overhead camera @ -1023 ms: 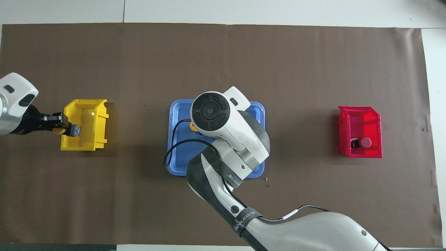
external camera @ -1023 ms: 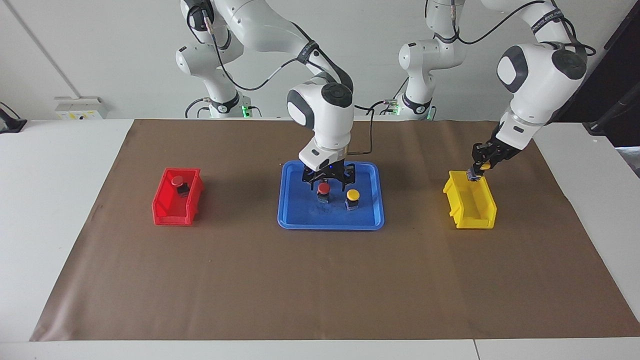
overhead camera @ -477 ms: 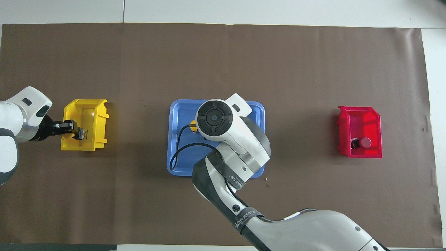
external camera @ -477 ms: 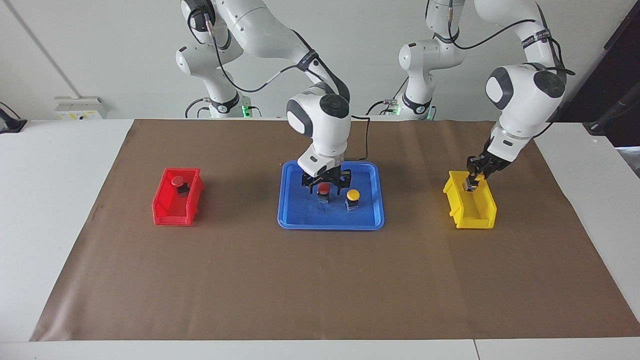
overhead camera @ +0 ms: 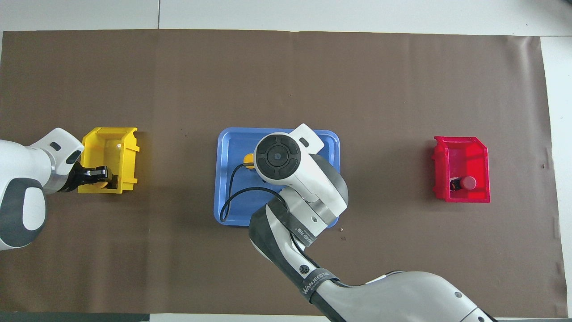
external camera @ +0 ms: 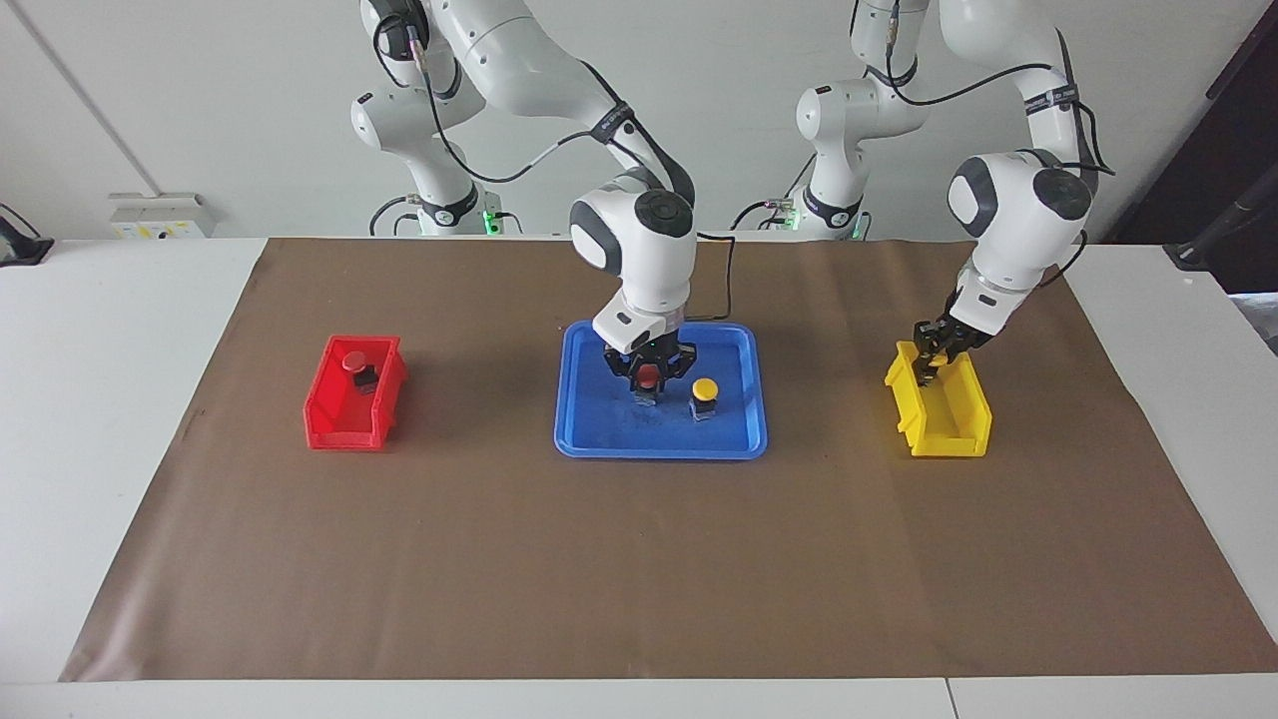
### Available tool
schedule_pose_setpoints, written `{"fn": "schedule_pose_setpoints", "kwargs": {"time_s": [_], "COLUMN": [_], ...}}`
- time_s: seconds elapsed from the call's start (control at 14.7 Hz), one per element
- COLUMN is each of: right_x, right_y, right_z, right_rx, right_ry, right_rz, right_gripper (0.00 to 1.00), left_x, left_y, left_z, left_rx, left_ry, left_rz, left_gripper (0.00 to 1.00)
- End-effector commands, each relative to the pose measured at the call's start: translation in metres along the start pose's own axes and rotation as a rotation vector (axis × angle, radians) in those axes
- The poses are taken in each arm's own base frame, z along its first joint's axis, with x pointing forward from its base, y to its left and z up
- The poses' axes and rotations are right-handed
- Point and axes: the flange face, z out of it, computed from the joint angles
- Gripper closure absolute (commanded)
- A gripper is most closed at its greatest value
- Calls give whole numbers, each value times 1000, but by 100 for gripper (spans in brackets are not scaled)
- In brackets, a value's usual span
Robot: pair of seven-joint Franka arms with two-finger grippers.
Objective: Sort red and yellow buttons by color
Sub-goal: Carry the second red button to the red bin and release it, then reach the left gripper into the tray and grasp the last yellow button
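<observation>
Brown paper-covered table (external camera: 639, 559), blue plastic tray (external camera: 589, 424) at frame centre. Right gripper (external camera: 650, 377) clamped on round-capped red button (external camera: 649, 375) in tray, beside yellow-capped button (external camera: 706, 388). Left gripper (external camera: 931, 367) down in yellow plastic bin (external camera: 949, 429) centre-right, closed on yellow button (overhead camera: 102, 184); second red button (external camera: 353, 360) in red bin (external camera: 344, 419), centre-left.

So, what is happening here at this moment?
Two arms sort push buttons by color. The right gripper is down in the blue tray, shut on the red button; a yellow button stands beside it. The left gripper is lowered into the yellow bin, shut on another yellow button. One red button already lies in the red bin.
</observation>
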Motion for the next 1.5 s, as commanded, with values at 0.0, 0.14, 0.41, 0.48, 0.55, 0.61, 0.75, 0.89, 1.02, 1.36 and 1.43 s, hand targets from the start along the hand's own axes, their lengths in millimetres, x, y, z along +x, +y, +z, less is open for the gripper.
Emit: {"fn": "schedule_pose_setpoints", "kwargs": {"time_s": [0.0,0.14,0.41,0.48,0.55,0.61,0.75,0.89,1.02,1.36,1.43], "right_x": [-3,19,64,75,85,96,117,122,118,91,89], "right_y": [1,14,105,140,178,215,297,354,391,444,447], "right_z": [-14,-39,-109,-122,-131,-136,-135,-128,-117,-76,-71], "right_rx": [4,-10,2,-7,-3,37,104,114,113,95,93], "right_ry": [-2,-13,-29,-44,-59,-81,-104,-113,-118,-38,-38], "right_rz": [14,8,-77,-116,-151,-174,-229,-307,-321,-412,-427], "right_gripper": [87,87,87,87,87,87,86,86,86,86,86], "left_x": [0,2,14,18,25,30,35,39,38,14,11], "left_y": [-3,-2,-2,-2,-1,0,10,28,59,212,239], "left_z": [7,5,-13,-26,-47,-73,-136,-192,-208,-137,-120], "left_rx": [12,11,10,10,11,20,102,114,94,-18,-24], "left_ry": [16,22,33,25,10,-13,-33,-29,-12,58,56], "left_rz": [12,12,8,11,15,21,78,101,89,-89,-90], "left_gripper": [77,35,29,29,28,26,13,0,0,0,0]}}
